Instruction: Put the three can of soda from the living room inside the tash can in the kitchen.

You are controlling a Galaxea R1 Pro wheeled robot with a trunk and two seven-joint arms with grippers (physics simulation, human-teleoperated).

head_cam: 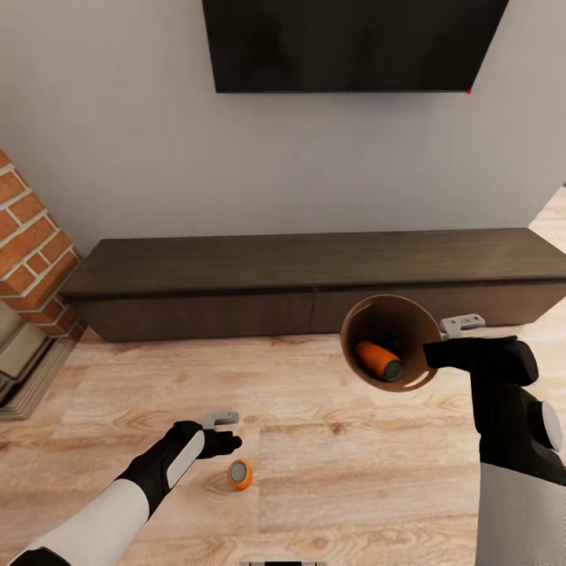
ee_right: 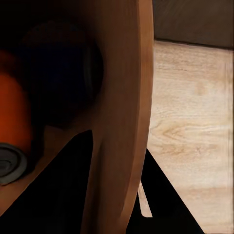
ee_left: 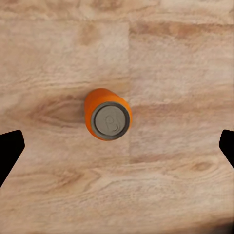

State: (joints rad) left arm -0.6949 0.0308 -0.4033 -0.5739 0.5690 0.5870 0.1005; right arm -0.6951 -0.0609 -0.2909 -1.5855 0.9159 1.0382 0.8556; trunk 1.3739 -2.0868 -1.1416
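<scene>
Left gripper point(head_cam: 222, 419) open above a can; right gripper point(ee_right: 139, 195) clamped on the bin rim.
Orange can point(ee_left: 107, 115) stands upright on the plank floor point(head_cam: 354, 472), directly below the spread fingers, untouched. Tilted bin point(head_cam: 391, 343) holds another orange can point(head_cam: 378, 359).

A black wall-mounted TV point(head_cam: 350, 43) hangs on a grey wall point(head_cam: 141, 149). Below it, a long, low dark-wood TV cabinet point(head_cam: 314, 279) rests on the light wood plank floor point(head_cam: 354, 487). A brick column point(head_cam: 31, 244) stands left of the cabinet.
</scene>
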